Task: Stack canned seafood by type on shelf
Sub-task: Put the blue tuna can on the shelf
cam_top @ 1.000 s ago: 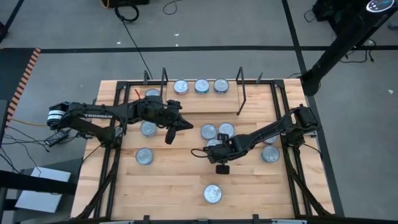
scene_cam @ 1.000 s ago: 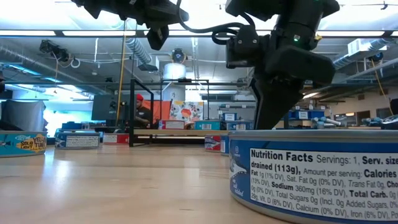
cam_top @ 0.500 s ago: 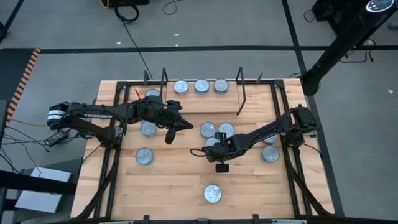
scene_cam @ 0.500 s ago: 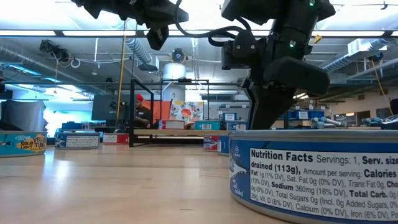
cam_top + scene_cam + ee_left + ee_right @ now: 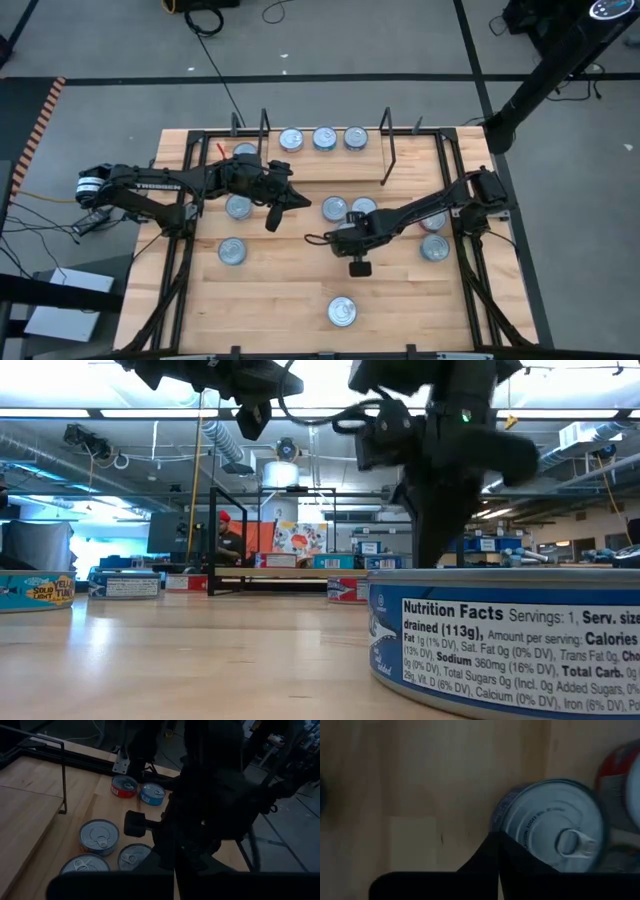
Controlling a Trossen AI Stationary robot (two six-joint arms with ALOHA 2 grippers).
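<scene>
Three tins [image 5: 324, 138] stand in a row on the shelf [image 5: 320, 166] at the far side, and a fourth [image 5: 245, 152] sits at its left end. More tins lie on the table, among them two [image 5: 335, 210] [image 5: 364, 207] mid-table. My right gripper [image 5: 335, 238] [image 5: 497, 840] points down, shut, its tips beside the rim of a blue tin [image 5: 550, 825] standing on the table. My left gripper [image 5: 275, 210] hangs shut above the table left of centre, holding nothing. My right gripper's shut fingertips [image 5: 492, 851] stand close against the blue tin's side rim [image 5: 506, 820], coming from above. Nothing is between the fingers. Whether they touch the rim, I cannot tell.
Loose tins sit at the left [image 5: 238, 207] [image 5: 232, 251], near the front edge [image 5: 342, 312] and at the right [image 5: 434, 247]. A red tin [image 5: 620, 780] stands just beyond the blue one. The shelf's black wire end frames [image 5: 388, 150] rise at the back.
My right gripper has shut with nothing between its fingers and has shifted a little toward the table's left, rising slightly. The blue tin stays on the table.
</scene>
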